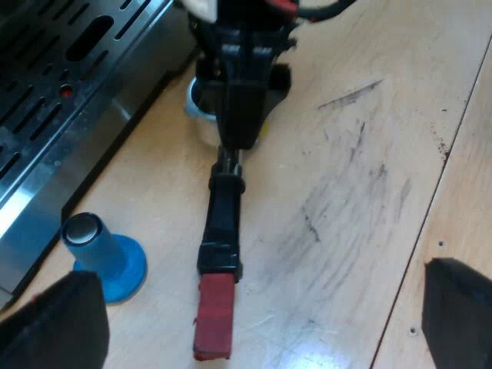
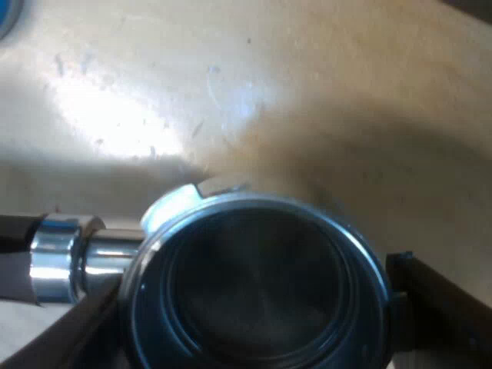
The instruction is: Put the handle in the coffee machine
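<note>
Now | right gripper (image 2: 255, 330) clasps holder (image 2: 254, 288) rim | left gripper (image 1: 261, 307) splayed | tamper (image 1: 104, 257) at machine (image 1: 61, 100) edge

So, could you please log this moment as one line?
holder: on table, not in machine | right gripper: shut on holder | left gripper: open, above holder | tamper: beside machine

A blue tamper (image 1: 108, 261) is seen standing upright on a pale wooden table (image 1: 346, 192), which is marked by dark scuffs.
</note>
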You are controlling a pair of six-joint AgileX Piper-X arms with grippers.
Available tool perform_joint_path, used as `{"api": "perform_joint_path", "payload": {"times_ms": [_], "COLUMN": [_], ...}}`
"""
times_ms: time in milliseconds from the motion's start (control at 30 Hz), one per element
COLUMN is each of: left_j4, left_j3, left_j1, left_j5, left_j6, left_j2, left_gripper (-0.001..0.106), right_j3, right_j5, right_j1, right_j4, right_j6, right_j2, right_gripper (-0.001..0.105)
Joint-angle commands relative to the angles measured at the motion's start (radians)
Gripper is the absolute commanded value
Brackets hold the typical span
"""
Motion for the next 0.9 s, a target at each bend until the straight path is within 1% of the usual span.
{"api": "perform_joint_path", "payload": {"times_ms": [33, 133, 200, 233, 300, 367, 433, 533, 633, 667, 733, 900], "left_j4": [-0.005, -0.005, -0.006, -0.008, -0.015, -0.040, -0.083, -0.137, -0.167, -0.169, -0.173, -0.178], "left_j3": [-0.002, -0.002, -0.002, 0.001, 0.009, 0.040, 0.074, 0.096, 0.118, 0.121, 0.143, 0.150], "left_j1": [0.004, 0.004, 0.004, 0.004, 0.004, 0.004, 0.004, 0.004, 0.004, 0.004, 0.004, 0.004], "left_j5": [0.036, 0.072, 0.076, 0.076, 0.076, 0.076, 0.076, 0.076, 0.076, 0.076, 0.076, 0.076], "left_j6": [-0.009, 0.000, 0.009, 0.023, 0.028, 0.029, 0.032, 0.045, 0.058, 0.063, 0.104, 0.121], "left_j2": [-0.004, -0.004, -0.004, -0.004, -0.004, -0.002, -0.002, -0.002, 0.000, 0.000, 0.000, 0.044], "left_gripper": [0.084, 0.084, 0.084, 0.084, 0.084, 0.084, 0.084, 0.084, 0.084, 0.084, 0.084, 0.084], "right_j3": [-0.008, -0.008, -0.008, -0.008, -0.008, -0.008, -0.008, -0.008, -0.008, -0.008, -0.008, -0.012], "right_j5": [-0.011, -0.011, -0.014, -0.014, -0.015, -0.015, -0.015, -0.019, -0.032, -0.037, -0.057, -0.059], "right_j1": [0.012, 0.023, 0.031, 0.034, 0.041, 0.049, 0.059, 0.066, 0.071, 0.071, 0.071, 0.071], "right_j4": [0.037, 0.042, 0.045, 0.047, 0.048, 0.059, 0.069, 0.074, 0.074, 0.074, 0.074, 0.081], "right_j6": [0.021, 0.040, 0.047, 0.052, 0.057, 0.057, 0.078, 0.094, 0.101, 0.101, 0.110, 0.116], "right_j2": [-0.050, -0.070, -0.085, -0.091, -0.102, -0.114, -0.127, -0.144, -0.159, -0.162, -0.170, -0.176], "right_gripper": [0.000, 0.000, 0.000, 0.000, 0.000, 0.000, 0.000, 0.000, 0.000, 0.000, 0.000, 0.000]}}
